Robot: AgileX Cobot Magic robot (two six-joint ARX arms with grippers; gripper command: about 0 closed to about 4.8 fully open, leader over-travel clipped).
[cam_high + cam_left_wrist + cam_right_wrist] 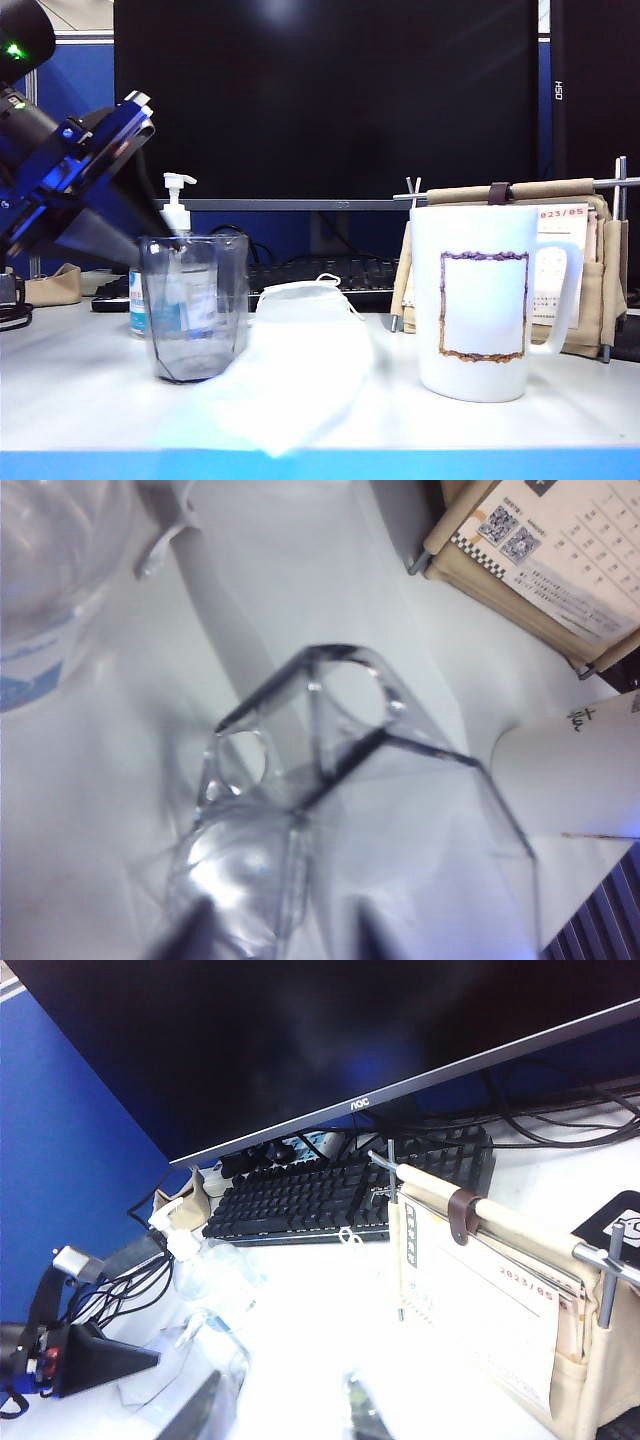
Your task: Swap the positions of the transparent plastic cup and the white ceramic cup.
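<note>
Grasp step on plastic cup (193,308), table-left; mug (482,303) stands table-right. My left hand (278,932) straddles the cup rim, fingers partly open, grip unconfirmed. Right hand (285,1410) hangs open, raised, empty. Next I judge: clamp, then lift.

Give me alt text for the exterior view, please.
The left gripper reaches in from the left at the rim of the transparent plastic cup. A white face mask lies between it and the white ceramic cup on the right. The right gripper is out of view.
</note>
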